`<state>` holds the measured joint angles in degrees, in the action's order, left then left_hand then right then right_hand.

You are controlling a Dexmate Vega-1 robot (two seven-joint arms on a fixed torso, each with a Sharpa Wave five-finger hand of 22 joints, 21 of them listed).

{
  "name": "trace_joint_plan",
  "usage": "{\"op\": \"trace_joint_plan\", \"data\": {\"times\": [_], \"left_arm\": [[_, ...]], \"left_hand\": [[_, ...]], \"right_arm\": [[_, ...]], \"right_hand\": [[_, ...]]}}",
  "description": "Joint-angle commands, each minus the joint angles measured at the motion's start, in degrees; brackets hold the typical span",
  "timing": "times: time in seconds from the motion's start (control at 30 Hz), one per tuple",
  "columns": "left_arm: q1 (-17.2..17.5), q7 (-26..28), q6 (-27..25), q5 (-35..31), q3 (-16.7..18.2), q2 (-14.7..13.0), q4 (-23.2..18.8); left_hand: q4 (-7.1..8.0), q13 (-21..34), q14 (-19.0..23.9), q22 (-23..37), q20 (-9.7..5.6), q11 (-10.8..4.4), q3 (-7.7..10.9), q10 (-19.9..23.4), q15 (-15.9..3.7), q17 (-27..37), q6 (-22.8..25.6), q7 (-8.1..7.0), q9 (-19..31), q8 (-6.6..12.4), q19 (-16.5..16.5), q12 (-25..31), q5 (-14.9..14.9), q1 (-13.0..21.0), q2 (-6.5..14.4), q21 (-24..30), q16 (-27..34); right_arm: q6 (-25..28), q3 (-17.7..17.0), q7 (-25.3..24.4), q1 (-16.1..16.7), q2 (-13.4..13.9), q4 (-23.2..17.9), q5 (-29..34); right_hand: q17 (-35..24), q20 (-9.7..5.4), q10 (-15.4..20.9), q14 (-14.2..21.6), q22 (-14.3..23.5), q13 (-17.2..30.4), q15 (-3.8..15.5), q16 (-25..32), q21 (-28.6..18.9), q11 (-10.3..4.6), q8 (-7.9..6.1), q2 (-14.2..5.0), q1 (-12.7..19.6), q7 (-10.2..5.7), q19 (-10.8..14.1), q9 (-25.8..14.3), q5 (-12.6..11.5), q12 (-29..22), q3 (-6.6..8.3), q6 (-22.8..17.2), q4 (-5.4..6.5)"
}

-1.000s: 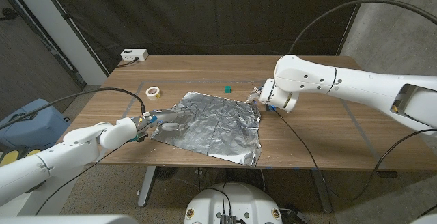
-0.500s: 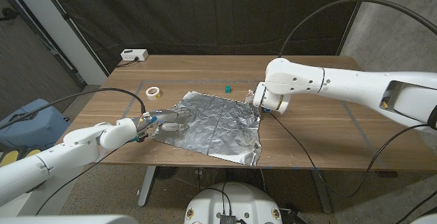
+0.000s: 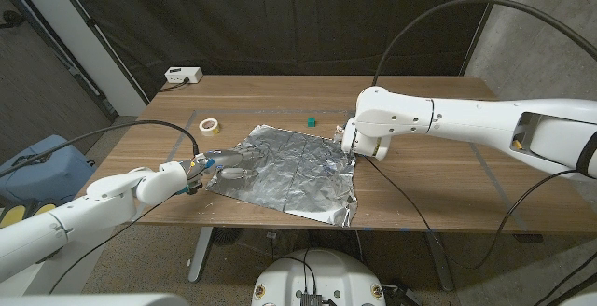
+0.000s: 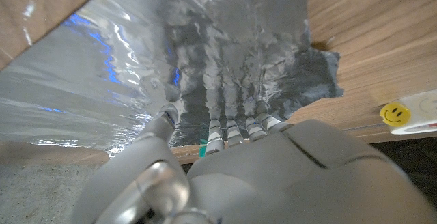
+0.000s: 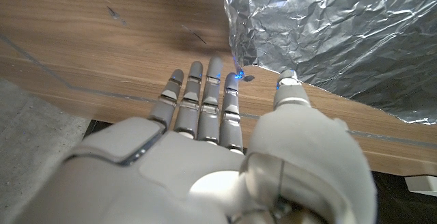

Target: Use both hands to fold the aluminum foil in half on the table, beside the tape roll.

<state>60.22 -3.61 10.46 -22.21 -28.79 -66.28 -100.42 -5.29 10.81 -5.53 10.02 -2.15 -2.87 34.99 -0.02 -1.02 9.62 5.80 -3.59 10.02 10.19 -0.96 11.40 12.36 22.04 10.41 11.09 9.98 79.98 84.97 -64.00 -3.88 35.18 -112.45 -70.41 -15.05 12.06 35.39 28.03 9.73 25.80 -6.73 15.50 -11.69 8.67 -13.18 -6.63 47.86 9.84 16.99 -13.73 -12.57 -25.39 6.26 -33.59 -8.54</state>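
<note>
So going across from your left: your left hand [image 3: 222,162] is over the left edge of the crinkled silver aluminum foil sheet [image 3: 289,171], fingers reaching out over it. In the left wrist view the fingers [image 4: 225,125] are stretched out side by side with their tips on or just above the foil [image 4: 205,60]. I honestly can't tell if they're pressing down or pinching any of it. Nothing visibly gripped from what you can see there.

A bit further back from that hand, the small white tape roll [image 3: 209,125] lies flat on the wooden table [image 3: 438,185], near the foil's left corner but apart from it. It also peeks into the left wrist view with a yellow smiley on it [image 4: 410,113].

The foil itself is lying open and unfolded, roughly in the middle of the table toward the front edge. It sits skewed like a diamond, so one corner points at the tape roll and the opposite one points at the front edge on your right. It's close to square, so there's no obvious long axis.

Just behind the foil's far edge there's a small green cube [image 3: 311,119].

Your right hand [image 3: 353,140] is at the foil's far right corner. The right wrist view shows the fingers [image 5: 205,94] straight and close together, thumb out to the side, tips near the foil edge [image 5: 328,39], holding nothing.
</note>
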Motion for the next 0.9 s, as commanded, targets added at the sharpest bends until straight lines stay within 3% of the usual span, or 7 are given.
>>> {"op": "trace_joint_plan", "data": {"times": [0.03,0.3,0.47,0.73,0.9], "left_arm": [[0.15,-0.13,0.13,-0.03,-0.13,0.03,-0.08],[-0.01,-0.53,0.6,-0.18,-0.41,0.02,0.15],[0.02,-0.76,0.5,-0.1,-0.46,0.02,0.12],[0.12,-0.6,0.76,-0.16,-0.49,0.02,0.1],[0.18,-0.61,1.13,-0.28,-0.63,0.06,0.09]], "left_hand": [[-0.3,0.21,-0.09,0.16,0.22,-0.15,0.15,-0.16,0.08,0.05,0.15,0.2,0.15,0.29,0.19,0.34,0.25,0.79,-0.08,0.33,0.26],[-0.61,0.19,-0.06,0.13,0.16,-0.22,0.39,-0.12,0.0,0.03,0.29,-0.15,0.14,0.34,0.32,0.37,0.38,1.22,0.01,0.36,0.25],[-0.81,0.17,-0.03,0.12,0.07,-0.24,0.53,-0.14,-0.04,0.02,0.38,-0.15,0.14,0.36,0.37,0.37,0.45,1.49,0.02,0.37,0.24],[-1.12,0.15,0.07,0.1,0.08,-0.22,0.73,-0.15,-0.04,0.01,0.46,-0.11,0.13,0.37,0.44,0.37,0.55,1.9,0.01,0.37,0.26],[-1.29,0.15,0.13,0.09,0.04,-0.22,0.84,-0.15,-0.11,0.01,0.46,-0.16,0.13,0.37,0.64,0.38,0.6,2.15,0.02,0.43,0.27]], "right_arm": [[0.01,2.29,0.0,0.01,-0.94,1.83,2.84],[0.01,4.0,0.0,-0.09,-0.5,2.22,4.66],[0.01,4.69,0.0,0.28,0.11,1.79,6.44],[0.01,5.56,0.0,1.04,0.9,0.95,9.35],[0.01,6.65,0.0,1.18,1.28,0.59,11.44]], "right_hand": [[-0.28,-0.2,0.85,0.71,0.3,0.53,0.6,0.34,-0.32,-0.46,-0.51,0.08,0.82,0.27,0.97,-0.33,-0.56,-0.85,-0.03,-1.28,-0.37],[-0.8,-0.42,3.17,3.42,0.25,1.6,2.94,1.31,-0.78,-2.17,-1.08,0.61,2.92,-1.46,3.69,-0.75,-0.84,-3.36,0.32,-3.65,-0.83],[-1.27,-1.61,4.83,5.94,0.23,2.08,4.71,2.32,-1.11,-3.09,-1.53,1.01,5.12,-2.48,6.02,-1.09,-1.24,-4.92,0.78,-5.57,-1.18],[-2.55,-3.76,9.64,10.96,0.26,0.92,8.82,4.72,-1.69,-6.61,-2.63,1.17,9.4,-4.5,10.46,-1.75,-1.53,-7.2,1.75,-10.17,-1.28],[-3.2,-5.22,11.69,13.08,0.29,0.13,10.49,5.86,-1.88,-8.01,-3.17,1.23,11.35,-5.78,12.25,-2.01,-1.59,-7.98,2.12,-12.47,-1.28]]}}
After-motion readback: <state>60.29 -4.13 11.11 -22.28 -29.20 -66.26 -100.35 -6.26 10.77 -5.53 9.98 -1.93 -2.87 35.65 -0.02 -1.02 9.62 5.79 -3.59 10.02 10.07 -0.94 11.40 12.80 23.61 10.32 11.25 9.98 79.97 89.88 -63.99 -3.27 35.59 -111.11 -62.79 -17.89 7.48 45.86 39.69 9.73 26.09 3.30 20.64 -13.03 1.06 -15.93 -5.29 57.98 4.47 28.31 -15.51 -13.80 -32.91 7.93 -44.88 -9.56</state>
